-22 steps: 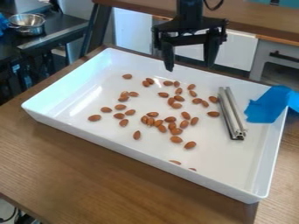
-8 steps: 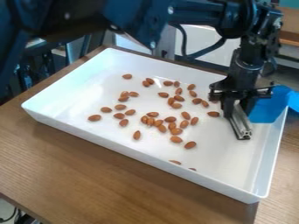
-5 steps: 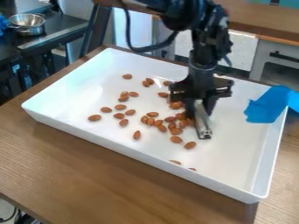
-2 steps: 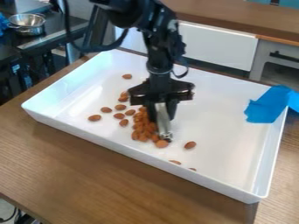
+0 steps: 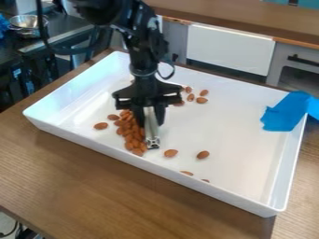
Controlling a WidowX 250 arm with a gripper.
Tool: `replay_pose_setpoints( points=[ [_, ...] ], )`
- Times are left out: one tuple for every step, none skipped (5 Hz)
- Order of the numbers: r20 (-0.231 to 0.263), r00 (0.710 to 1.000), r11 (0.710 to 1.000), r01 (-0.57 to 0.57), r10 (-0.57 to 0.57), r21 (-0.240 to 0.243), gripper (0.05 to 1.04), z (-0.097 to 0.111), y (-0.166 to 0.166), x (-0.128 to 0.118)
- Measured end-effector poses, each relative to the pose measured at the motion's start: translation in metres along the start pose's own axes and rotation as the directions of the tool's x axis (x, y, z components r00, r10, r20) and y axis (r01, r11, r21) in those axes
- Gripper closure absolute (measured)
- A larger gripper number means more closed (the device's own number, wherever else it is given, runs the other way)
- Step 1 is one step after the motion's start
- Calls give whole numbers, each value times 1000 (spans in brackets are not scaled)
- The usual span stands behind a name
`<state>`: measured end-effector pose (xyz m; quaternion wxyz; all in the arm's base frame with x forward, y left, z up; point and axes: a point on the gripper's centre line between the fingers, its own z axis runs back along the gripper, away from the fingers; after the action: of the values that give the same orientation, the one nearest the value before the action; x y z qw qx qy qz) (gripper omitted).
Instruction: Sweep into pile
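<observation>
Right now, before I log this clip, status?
Gripper shut on metal bar, inside white tray. Almonds bunched beside bar, several strays outside the pile. Nothing visibly blocking the sweep.

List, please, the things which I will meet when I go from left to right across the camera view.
Metal bowl → leftmost almond → almond pile → metal bar → blue tape.

Light is reflected by the smooth, glossy walls of the plastic-looking tray (image 5: 156, 168). Bare, silvery metal is seen in the bar (image 5: 151, 130), polished metal in the bowl (image 5: 26, 24). The tabletop (image 5: 93, 191) is finished in grained wood; the almonds (image 5: 132, 135) are matt-skinned.
</observation>
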<state>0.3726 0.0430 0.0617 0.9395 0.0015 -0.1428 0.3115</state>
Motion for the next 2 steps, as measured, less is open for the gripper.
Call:
replay_pose_setpoints(
  points=[
    [10,1000,1000,-2,2,-2,713,-1,17,7],
    [16,1000,1000,-3,3,-7,713,1,36,12]
  ],
)
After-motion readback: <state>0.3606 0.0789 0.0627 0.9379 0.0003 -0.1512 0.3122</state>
